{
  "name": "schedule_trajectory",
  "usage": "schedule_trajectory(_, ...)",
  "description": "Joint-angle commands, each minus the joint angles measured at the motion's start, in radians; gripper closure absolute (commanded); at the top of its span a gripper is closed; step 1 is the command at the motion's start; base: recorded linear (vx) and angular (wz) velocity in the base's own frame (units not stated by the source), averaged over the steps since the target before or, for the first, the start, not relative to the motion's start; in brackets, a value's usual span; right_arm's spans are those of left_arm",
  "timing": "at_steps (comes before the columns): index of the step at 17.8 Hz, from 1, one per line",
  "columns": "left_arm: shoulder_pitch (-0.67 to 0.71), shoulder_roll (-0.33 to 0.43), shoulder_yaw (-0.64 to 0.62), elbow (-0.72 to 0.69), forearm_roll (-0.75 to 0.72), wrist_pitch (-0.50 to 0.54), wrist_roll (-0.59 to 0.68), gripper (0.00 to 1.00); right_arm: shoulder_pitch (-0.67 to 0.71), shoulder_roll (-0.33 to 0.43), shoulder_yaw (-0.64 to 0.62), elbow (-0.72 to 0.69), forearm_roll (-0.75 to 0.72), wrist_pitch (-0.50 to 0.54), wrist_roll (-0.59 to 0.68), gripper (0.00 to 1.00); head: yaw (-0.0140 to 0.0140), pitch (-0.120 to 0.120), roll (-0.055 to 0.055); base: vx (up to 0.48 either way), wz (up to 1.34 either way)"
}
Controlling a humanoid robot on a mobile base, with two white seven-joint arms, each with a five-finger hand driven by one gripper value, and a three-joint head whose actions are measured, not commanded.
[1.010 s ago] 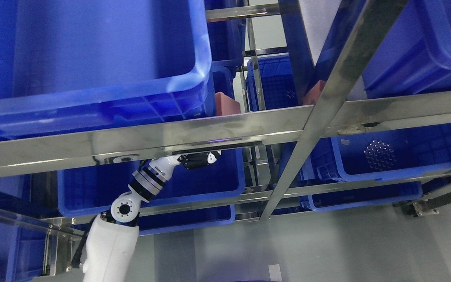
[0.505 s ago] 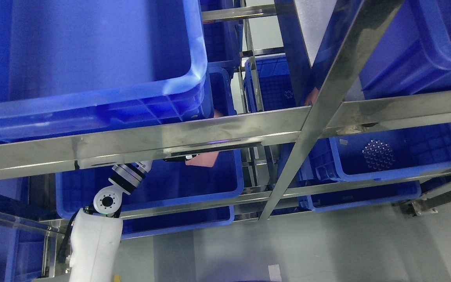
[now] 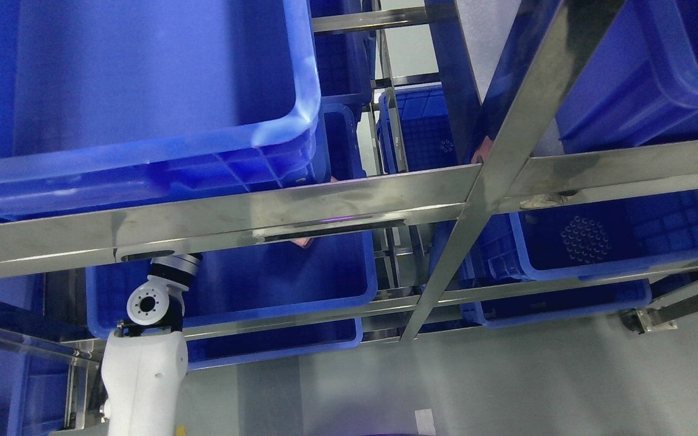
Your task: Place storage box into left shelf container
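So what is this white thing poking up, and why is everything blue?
You are looking through a camera on a robot's head, tilted a little, so the shelves look slanted. The white thing is the robot's left arm, coming up from the bottom left. Its hand is hidden behind the shiny metal shelf rail, so we cannot see the fingers. The blue things are big plastic bins. One large blue bin sits on the upper shelf, and the arm reaches toward the lower left blue bin. A tiny pink corner peeks out under the rail, probably the storage box it has let go of, but most of it is hidden. The other arm is not in the picture.
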Motion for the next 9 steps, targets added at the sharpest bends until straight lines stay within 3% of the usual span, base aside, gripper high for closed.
schedule_trajectory(1, 0.122, -0.001, 0.029, -0.338, 0.166, 0.102, 0.036, 0.01, -0.003, -0.017, 0.000, -0.017, -0.021, -0.001, -0.001, 0.00, 0.0000, 0.000, 0.000, 0.000, 0.00)
schedule_trajectory(5, 0.192, -0.001, 0.027, -0.396, 0.165, 0.017, 0.163, 0.00, -0.003, -0.017, 0.000, -0.017, -0.021, 0.001, 0.000, 0.00, 0.0000, 0.000, 0.000, 0.000, 0.00)
schedule_trajectory(9, 0.298, -0.001, 0.019, -0.396, 0.165, -0.043, 0.177, 0.00, -0.003, -0.017, 0.000, -0.017, -0.021, 0.001, -0.001, 0.00, 0.0000, 0.000, 0.000, 0.000, 0.00)
